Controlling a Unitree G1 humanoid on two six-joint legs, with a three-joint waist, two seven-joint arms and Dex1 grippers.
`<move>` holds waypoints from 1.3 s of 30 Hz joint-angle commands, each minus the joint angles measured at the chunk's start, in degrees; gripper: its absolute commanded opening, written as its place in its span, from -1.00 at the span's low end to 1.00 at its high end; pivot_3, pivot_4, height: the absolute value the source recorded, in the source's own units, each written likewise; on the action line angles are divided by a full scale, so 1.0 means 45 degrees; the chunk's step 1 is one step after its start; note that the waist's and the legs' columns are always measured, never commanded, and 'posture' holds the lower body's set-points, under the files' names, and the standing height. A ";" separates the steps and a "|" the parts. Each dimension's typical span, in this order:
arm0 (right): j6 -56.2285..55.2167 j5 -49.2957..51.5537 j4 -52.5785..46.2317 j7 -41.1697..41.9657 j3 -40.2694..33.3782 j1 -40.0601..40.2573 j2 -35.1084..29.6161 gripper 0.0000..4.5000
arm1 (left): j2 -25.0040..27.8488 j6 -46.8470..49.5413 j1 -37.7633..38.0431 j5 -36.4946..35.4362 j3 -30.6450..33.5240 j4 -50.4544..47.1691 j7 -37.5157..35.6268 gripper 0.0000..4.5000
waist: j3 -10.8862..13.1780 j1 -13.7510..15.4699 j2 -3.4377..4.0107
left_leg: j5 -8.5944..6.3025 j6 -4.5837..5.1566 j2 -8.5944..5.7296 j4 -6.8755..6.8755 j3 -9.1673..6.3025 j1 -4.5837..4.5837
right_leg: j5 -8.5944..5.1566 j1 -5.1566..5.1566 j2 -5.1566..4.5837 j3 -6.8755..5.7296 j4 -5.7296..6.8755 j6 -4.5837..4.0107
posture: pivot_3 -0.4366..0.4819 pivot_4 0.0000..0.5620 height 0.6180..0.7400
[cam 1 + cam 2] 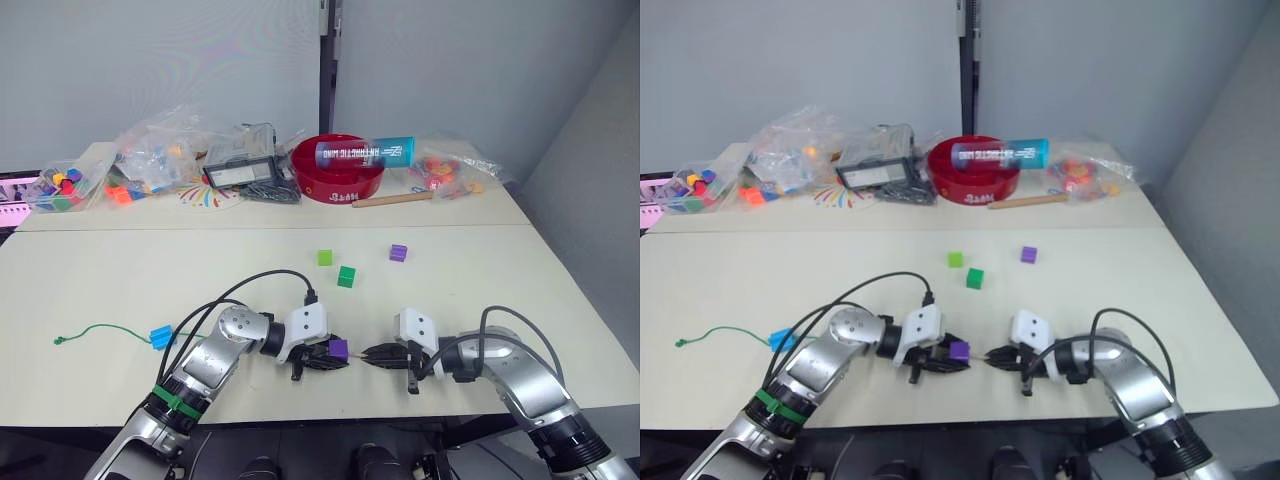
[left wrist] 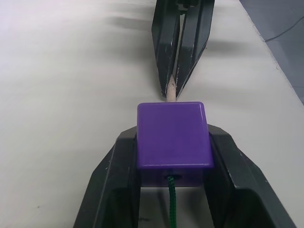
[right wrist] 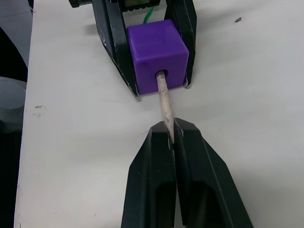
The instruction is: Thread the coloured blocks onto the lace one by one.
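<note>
The left hand point(image 1: 322, 357) is clamping a purple block point(image 3: 157, 44); the right hand point(image 3: 171, 137), closed, is pinching the lace point(image 3: 164, 103) tip through it. The blue block point(image 1: 160, 337) is already threaded; three blocks are waiting beyond the purple block.

**Materials and finishes on the table**

The purple block point(image 2: 173, 137) is seen as smooth plastic with a soft sheen and rounded edges. The lace point(image 2: 172, 209) is shown as green twisted cord, while its tip point(image 3: 165, 107) appears pale, matt and faintly grained. The fingers point(image 3: 152, 190) of the right gripper point(image 3: 171, 135) are rendered in black, slightly scuffed plastic. The table point(image 1: 120, 270) is presented as a matt cream surface. The far red bowl point(image 1: 340, 175) looks glossy.
</note>
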 commanded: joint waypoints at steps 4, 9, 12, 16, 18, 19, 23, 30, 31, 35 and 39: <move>-0.0473 -0.0004 0.0188 0.0099 -0.0220 -0.0259 -0.0080 -1.00 | 0.0781 -0.0226 0.0310 -0.0372 0.0511 -0.0447 -0.0628 -0.47 | 0.0000 -0.0013 0.0000 | 0.0000 0.0000 0.0001 0.0000 0.0000 0.0000 | 0.0000 -0.0001 0.0000 0.0000 0.0000 0.0000 | -0.05 -0.47 0.85; -0.0636 0.0038 0.0391 0.0285 -0.0271 -0.0340 -0.0194 -1.00 | 0.2887 -0.0838 0.1142 -0.0856 0.1813 -0.0317 -0.1598 -0.47 | 0.0000 -0.0076 0.0001 | 0.0000 0.0000 0.0010 -0.0004 0.0003 0.0007 | 0.0000 -0.0006 0.0005 -0.0001 0.0006 -0.0002 | -0.05 -0.47 0.85; -0.0687 0.0065 0.0438 0.0395 -0.0255 -0.0414 -0.0186 -1.00 | 0.4288 -0.1796 0.1588 -0.0999 0.2624 0.0805 -0.2358 -0.47 | 0.0001 -0.0107 0.0001 | 0.0000 0.0000 0.0016 -0.0008 0.0006 0.0011 | -0.0002 -0.0007 0.0008 -0.0003 0.0006 -0.0005 | -0.05 -0.47 0.85; -0.0711 0.0090 0.0464 0.0546 -0.0222 -0.0616 -0.0138 -1.00 | 0.5734 -0.3746 0.1421 -0.0646 0.3363 0.3710 -0.3189 -0.47 | 0.0002 -0.0109 0.0006 | 0.0000 0.0000 0.0018 -0.0015 0.0015 0.0023 | -0.0003 -0.0005 0.0009 -0.0003 0.0006 -0.0009 | -0.05 -0.47 0.85; -0.0692 0.0103 0.0471 0.0619 -0.0196 -0.0723 -0.0113 -1.00 | 0.6186 -0.4663 0.1105 -0.0425 0.3527 0.5250 -0.3514 -0.47 | 0.0001 -0.0128 0.0006 | 0.0000 0.0000 0.0020 -0.0018 0.0017 0.0027 | -0.0005 -0.0006 0.0011 -0.0006 0.0009 -0.0012 | -0.05 -0.47 0.85; -0.0680 0.0110 0.0466 0.0652 -0.0189 -0.0756 -0.0107 -1.00 | 0.6347 -0.5132 0.0982 -0.0329 0.3546 0.5915 -0.3667 -0.47 | 0.0001 -0.0153 0.0007 | 0.0000 0.0000 0.0024 -0.0019 0.0018 0.0030 | -0.0005 -0.0005 0.0016 -0.0006 0.0010 -0.0016 | -0.05 -0.47 0.85; -0.0717 0.0099 0.0502 0.0725 -0.0204 -0.0832 -0.0095 -1.00 | 0.6743 -0.6597 0.0846 -0.0036 0.3491 0.7670 -0.4101 -0.47 | -0.0002 -0.0306 0.0012 | 0.0000 0.0001 0.0026 -0.0028 0.0023 0.0039 | -0.0009 -0.0006 0.0017 -0.0004 0.0022 -0.0022 | -0.05 -0.47 0.85; -0.0739 0.0080 0.0505 0.0789 -0.0175 -0.0891 -0.0086 -1.00 | 0.6543 -0.6685 0.0774 -0.0428 0.3725 0.7792 -0.4211 -0.24 | -0.0010 -0.0378 0.0027 | -0.0001 0.0002 0.0041 -0.0079 0.0035 0.0113 | -0.0017 0.0010 0.0047 0.0021 0.0047 -0.0038 | -0.05 -0.47 0.85; -0.0718 0.0074 0.0477 0.0797 -0.0142 -0.0909 -0.0068 -1.00 | 0.6542 -0.6053 0.0753 -0.0869 0.3878 0.7327 -0.4451 -0.02 | -0.0009 -0.0378 0.0027 | -0.0001 0.0001 0.0043 -0.0081 0.0037 0.0117 | -0.0018 0.0011 0.0049 0.0023 0.0048 -0.0039 | -0.05 -0.47 0.85; -0.0673 0.0068 0.0417 0.0853 -0.0097 -0.0949 -0.0027 -1.00 | 0.6859 -0.4818 0.0746 -0.1550 0.4410 0.5485 -0.4772 0.55 | -0.0005 -0.0325 0.0024 | -0.0001 0.0001 0.0047 -0.0082 0.0037 0.0085 | -0.0019 -0.0004 0.0051 0.0022 0.0043 -0.0037 | -0.05 -0.47 0.85; -0.0600 0.0067 0.0341 0.0913 -0.0008 -0.1015 0.0031 -1.00 | 0.7151 -0.2535 0.0475 -0.2513 0.4764 0.3208 -0.4987 0.83 | 0.0005 -0.0242 0.0007 | 0.0000 0.0000 0.0051 -0.0073 0.0021 0.0007 | -0.0016 -0.0059 0.0049 0.0002 0.0033 -0.0041 | -0.05 -0.47 0.85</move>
